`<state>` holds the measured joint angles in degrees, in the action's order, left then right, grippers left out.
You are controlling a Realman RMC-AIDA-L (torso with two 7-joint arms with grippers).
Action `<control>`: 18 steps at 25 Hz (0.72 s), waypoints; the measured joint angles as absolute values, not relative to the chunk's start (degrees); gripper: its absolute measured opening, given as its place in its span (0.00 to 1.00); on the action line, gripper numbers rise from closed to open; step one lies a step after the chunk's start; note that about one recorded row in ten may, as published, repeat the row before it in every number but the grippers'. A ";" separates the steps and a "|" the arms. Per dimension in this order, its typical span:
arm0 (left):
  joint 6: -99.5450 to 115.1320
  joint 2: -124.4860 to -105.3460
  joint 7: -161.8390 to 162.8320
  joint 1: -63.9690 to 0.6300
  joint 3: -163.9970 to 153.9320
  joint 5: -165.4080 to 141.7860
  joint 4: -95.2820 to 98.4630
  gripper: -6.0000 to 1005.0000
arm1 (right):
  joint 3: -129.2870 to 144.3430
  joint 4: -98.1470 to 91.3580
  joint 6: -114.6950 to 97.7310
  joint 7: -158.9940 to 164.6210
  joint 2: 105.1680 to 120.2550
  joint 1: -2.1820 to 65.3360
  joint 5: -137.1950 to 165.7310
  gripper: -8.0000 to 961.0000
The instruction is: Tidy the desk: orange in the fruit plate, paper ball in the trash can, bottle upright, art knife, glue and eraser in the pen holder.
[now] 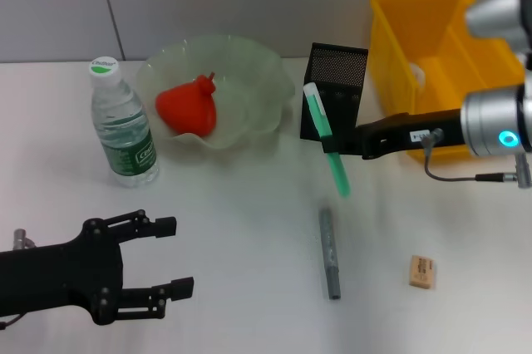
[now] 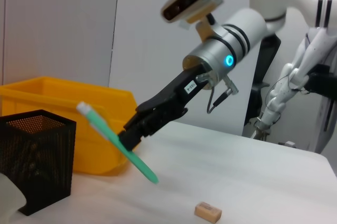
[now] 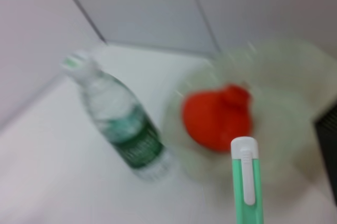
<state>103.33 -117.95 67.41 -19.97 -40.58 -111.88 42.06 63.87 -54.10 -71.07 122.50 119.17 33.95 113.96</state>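
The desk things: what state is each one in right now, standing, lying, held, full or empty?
bottle: standing upright, capped.
orange: resting in the fruit plate.
green art knife: held tilted above the desk by the right gripper.
grey stick: lying flat on the desk.
eraser: lying on the desk.
pen holder: upright.
trash can: something white inside.
left gripper: jaws open, holding nothing.

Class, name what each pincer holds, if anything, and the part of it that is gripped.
The right pincer grips the green art knife around its middle. The left pincer is open and holds nothing.
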 joint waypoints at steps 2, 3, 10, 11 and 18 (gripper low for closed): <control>103.36 -118.19 67.11 -20.05 -40.53 -111.88 41.18 0.84 | 63.65 -53.46 -70.98 119.30 119.17 32.98 111.18 0.20; 103.35 -118.19 66.96 -20.10 -40.52 -111.88 40.72 0.84 | 62.60 -51.89 -71.00 113.14 119.17 31.41 106.30 0.20; 102.70 -118.25 64.33 -20.43 -40.40 -109.80 36.76 0.84 | 59.76 -44.68 -71.50 95.60 119.03 29.16 95.24 0.21; 101.84 -118.29 61.41 -20.50 -40.33 -107.64 33.86 0.84 | 59.44 -42.01 -71.74 89.67 119.02 29.00 92.87 0.21; 99.74 -118.45 60.03 -20.52 -40.11 -105.24 31.49 0.84 | 59.65 -31.09 -72.71 68.26 119.23 28.96 81.07 0.22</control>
